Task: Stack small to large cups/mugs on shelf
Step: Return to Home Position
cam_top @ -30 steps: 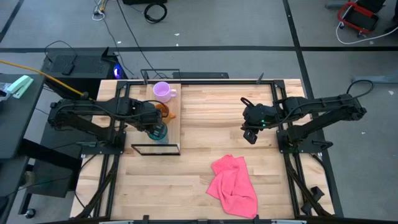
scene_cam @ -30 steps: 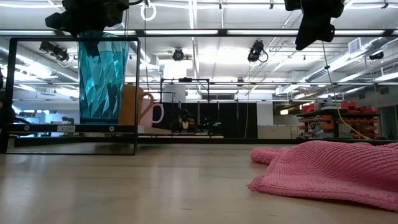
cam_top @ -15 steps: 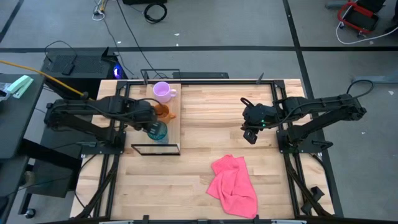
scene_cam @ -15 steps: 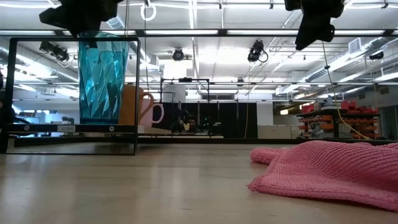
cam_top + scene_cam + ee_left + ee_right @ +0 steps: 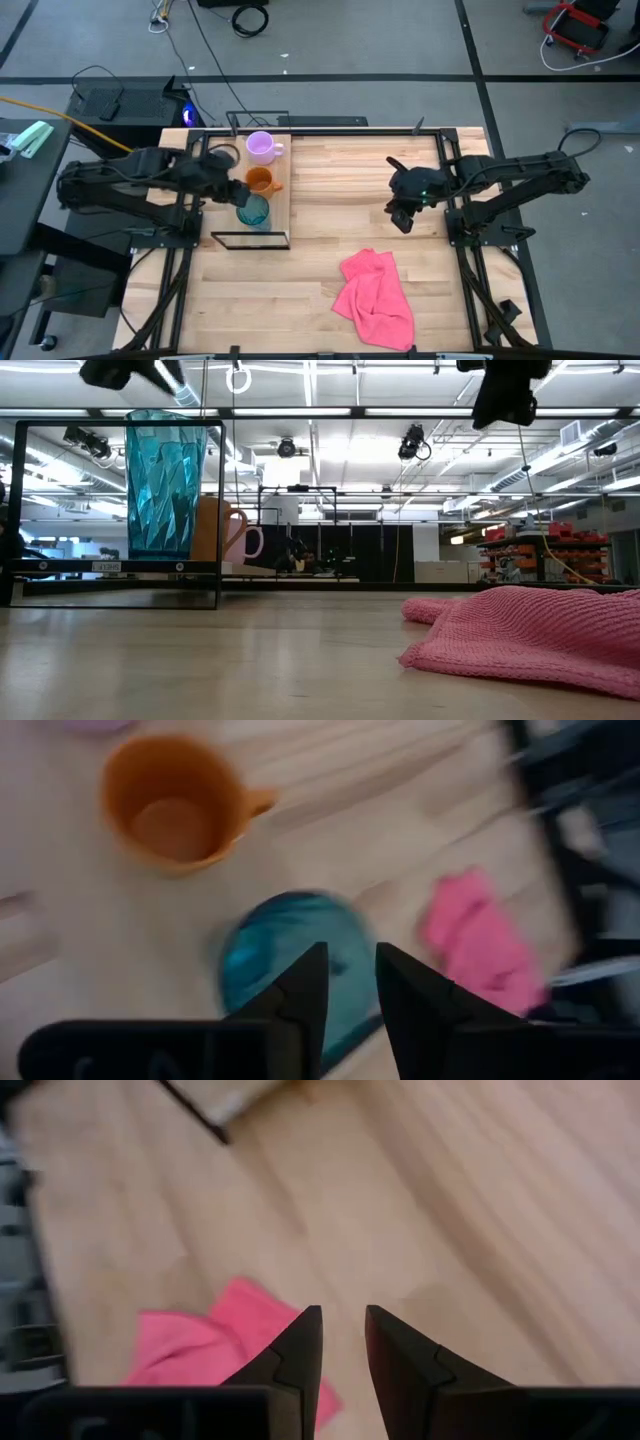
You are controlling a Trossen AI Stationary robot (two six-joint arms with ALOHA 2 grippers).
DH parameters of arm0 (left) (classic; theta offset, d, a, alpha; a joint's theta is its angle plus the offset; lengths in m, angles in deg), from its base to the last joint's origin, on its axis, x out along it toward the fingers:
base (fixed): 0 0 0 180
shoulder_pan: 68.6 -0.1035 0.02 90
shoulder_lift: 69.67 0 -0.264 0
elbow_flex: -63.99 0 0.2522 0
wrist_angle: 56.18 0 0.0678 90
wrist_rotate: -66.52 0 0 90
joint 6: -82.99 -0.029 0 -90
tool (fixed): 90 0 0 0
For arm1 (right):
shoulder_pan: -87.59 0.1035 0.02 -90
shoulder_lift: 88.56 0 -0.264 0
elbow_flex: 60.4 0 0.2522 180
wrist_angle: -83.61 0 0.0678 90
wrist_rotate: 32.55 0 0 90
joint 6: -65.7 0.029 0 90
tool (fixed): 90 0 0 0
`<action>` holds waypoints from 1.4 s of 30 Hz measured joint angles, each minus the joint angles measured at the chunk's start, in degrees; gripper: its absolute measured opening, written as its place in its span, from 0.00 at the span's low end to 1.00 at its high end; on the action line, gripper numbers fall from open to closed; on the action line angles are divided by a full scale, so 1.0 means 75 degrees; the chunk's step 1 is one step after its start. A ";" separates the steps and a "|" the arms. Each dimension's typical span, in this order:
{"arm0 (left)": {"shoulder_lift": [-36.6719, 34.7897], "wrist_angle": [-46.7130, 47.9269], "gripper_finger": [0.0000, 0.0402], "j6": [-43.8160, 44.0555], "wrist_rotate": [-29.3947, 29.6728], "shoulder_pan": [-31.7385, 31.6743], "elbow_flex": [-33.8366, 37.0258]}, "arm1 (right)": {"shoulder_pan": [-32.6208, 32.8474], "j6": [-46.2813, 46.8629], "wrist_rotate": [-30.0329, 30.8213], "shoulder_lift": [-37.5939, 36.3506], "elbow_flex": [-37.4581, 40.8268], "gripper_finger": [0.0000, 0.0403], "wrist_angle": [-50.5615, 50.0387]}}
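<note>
High view: the shelf (image 5: 281, 205) lies along the table's (image 5: 340, 170) left edge, its long axis running from far edge to near. On it stand, far end to near end, the purple mug (image 5: 262, 147), the orange mug (image 5: 259, 181) and the teal tumbler (image 5: 253, 211), all upright. Both handles point toward the table's right edge. A small label on the shelf's near edge is probably printed, but too small to read. The left gripper (image 5: 228, 186), over the tumbler a second ago, has risen and hangs above the shelf's left edge; its fingers (image 5: 300, 995) sit close together, holding nothing. The right gripper (image 5: 398, 220) hangs unmoved near the table's right edge, fingers (image 5: 300, 1345) likewise nearly together. The pink cloth (image 5: 375, 295) lies toward the near edge.
</note>
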 joint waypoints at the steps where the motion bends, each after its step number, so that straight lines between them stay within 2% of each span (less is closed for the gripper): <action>1: -0.0090 -0.0242 0.23 -0.0088 0.0008 0.0000 0.0000 | 0.0003 0.0017 -0.0178 -0.0018 -0.0010 0.22 0.0131; 7: -0.0778 -0.2515 0.21 -0.1580 0.0311 -0.0008 0.0000 | 0.0001 -0.0085 -0.1005 -0.0145 -0.0665 0.22 0.0730; 11: -0.1158 -0.4261 0.21 -0.3153 0.0318 0.0025 -0.0002 | 0.0055 -0.0593 -0.1032 -0.0280 -0.1543 0.22 0.0818; 15: -0.1468 -0.5337 0.22 -0.4106 0.0254 0.0106 0.0000 | 0.0121 -0.1246 -0.1030 -0.0444 -0.2462 0.22 0.0815; 22: -0.1727 -0.5825 0.22 -0.4837 0.0311 0.0046 0.0000 | 0.0146 -0.2073 -0.1029 -0.0738 -0.3608 0.22 0.0721; 28: -0.1648 -0.6066 0.20 -0.6655 0.0321 -0.0240 0.0000 | 0.0204 -0.2265 -0.1032 -0.1016 -0.3861 0.22 0.0960; 35: -0.1491 -0.6106 0.21 -0.7932 0.0317 -0.1396 0.0003 | 0.0191 -0.2991 -0.1289 -0.1114 -0.3765 0.22 0.1840; 42: -0.1488 -0.6102 0.23 -0.8594 0.0319 -0.3627 0.0003 | -0.0589 -0.3815 -0.1523 -0.1283 -0.3759 0.22 0.2159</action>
